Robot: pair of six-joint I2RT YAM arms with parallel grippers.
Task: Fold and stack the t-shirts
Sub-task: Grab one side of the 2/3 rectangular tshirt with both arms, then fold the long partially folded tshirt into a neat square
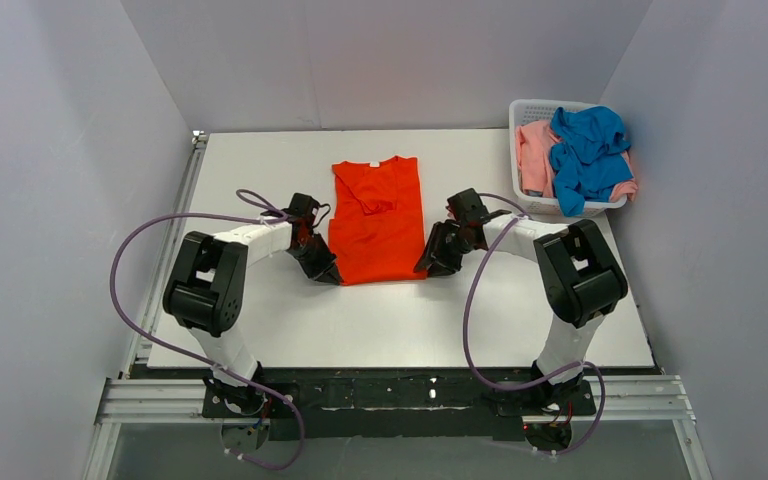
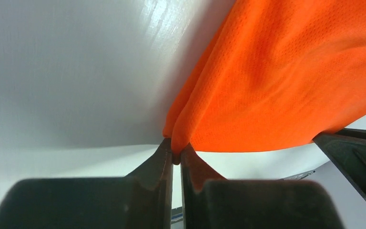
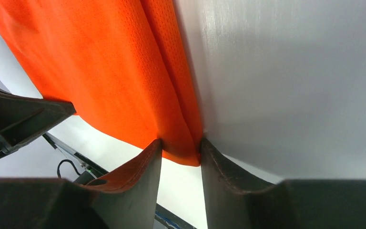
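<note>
The orange-red t-shirt (image 1: 375,220) lies lengthwise in the middle of the white table (image 1: 260,330), sides folded in and collar at the far end. My left gripper (image 1: 328,274) is at its near left corner, and the left wrist view shows it (image 2: 176,151) shut on a pinch of the orange cloth (image 2: 276,71). My right gripper (image 1: 428,268) is at the near right corner, and the right wrist view shows it (image 3: 181,150) closing on a thicker fold of the cloth (image 3: 109,67). The blue t-shirt (image 1: 588,150) and the pink t-shirt (image 1: 533,150) lie crumpled in the basket.
The white slotted basket (image 1: 522,108) stands at the table's far right corner, against the right wall. Grey walls enclose the table on three sides. Purple cables loop from both arms.
</note>
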